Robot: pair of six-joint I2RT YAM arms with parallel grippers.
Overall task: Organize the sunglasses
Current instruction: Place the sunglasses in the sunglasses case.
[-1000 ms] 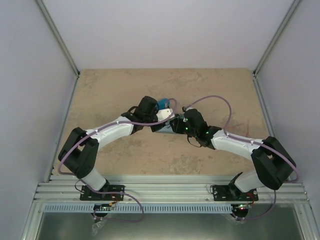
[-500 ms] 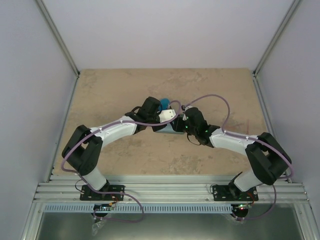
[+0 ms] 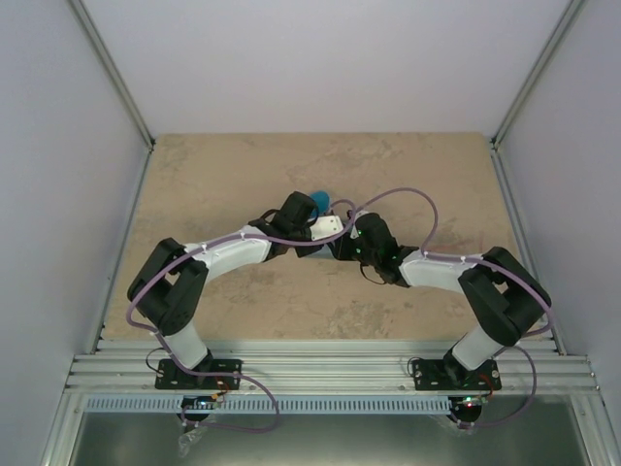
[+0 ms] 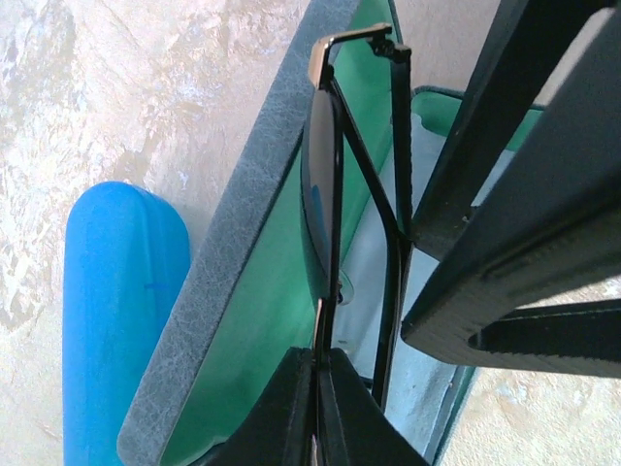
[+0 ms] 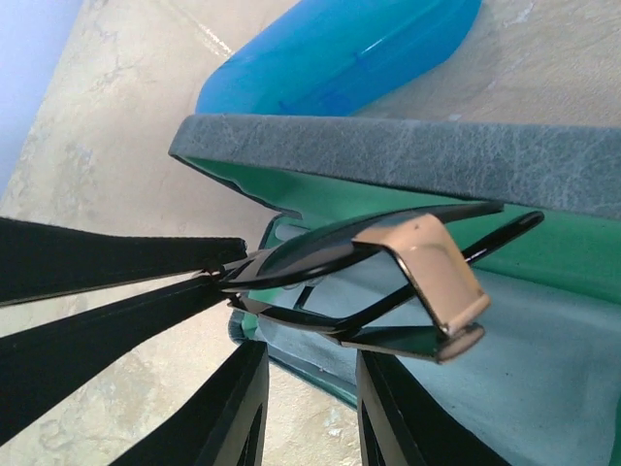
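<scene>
Now the left gripper (image 4: 318,357) is clamped on the wire-framed sunglasses (image 4: 320,194). It pinches the dark frame somewhere near the bridge, with the brownish lens edge-on and the temples nearly folded. The pair hangs over the open tray of the grey-blue rectangular case (image 4: 243,223), just in front of its raised green-lined lid. Whether any part already rests on the pale blue cloth (image 5: 543,388) in the tray, I cannot tell.

At the bottom of its own view, the right gripper (image 5: 310,388) has its jaws moderately apart. They straddle the near wall of the case without visibly pressing it, and one finger lies right against a temple.

The glossy blue oval case (image 4: 116,320) lies closed on the stone-patterned table (image 4: 116,97), just behind the lid.

In the overhead view, the right arm's elbow has swung inward toward the centre over the last second, and both wrists have crowded closer. The grey case that showed beneath them is now almost covered.

I read this as the final lowering of this pair into its case. Release and closing the lid remain. The red-orange pair appears in no view, so the task looks roughly half done at best.
</scene>
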